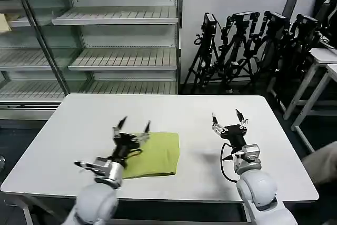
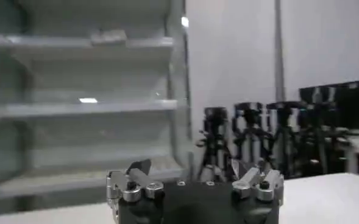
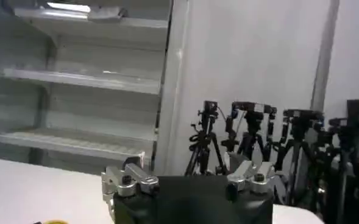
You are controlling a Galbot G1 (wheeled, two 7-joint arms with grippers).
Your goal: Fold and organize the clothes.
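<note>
- The T-shirt (image 1: 155, 154) lay on the white table (image 1: 174, 114), on my left half, already as a small flat rectangle of more than 1 layer, with its edges quite even.
- My left pincer (image 1: 132, 125) stood over the near left part of the shirt, fingers spread wide and holding nothing.
- My right pincer (image 1: 229, 118) was above bare table, well apart from the shirt, also wide and empty.
- I judged the fabric soft and light: it would sag and bend from any grip and would not keep its shape when lifted.
- It could slide on the smooth table, and a grip on only the top layer could open the fold.
- I thought the best hold was at an edge or corner, pinching all layers together, 1 pincer on each side.
</note>
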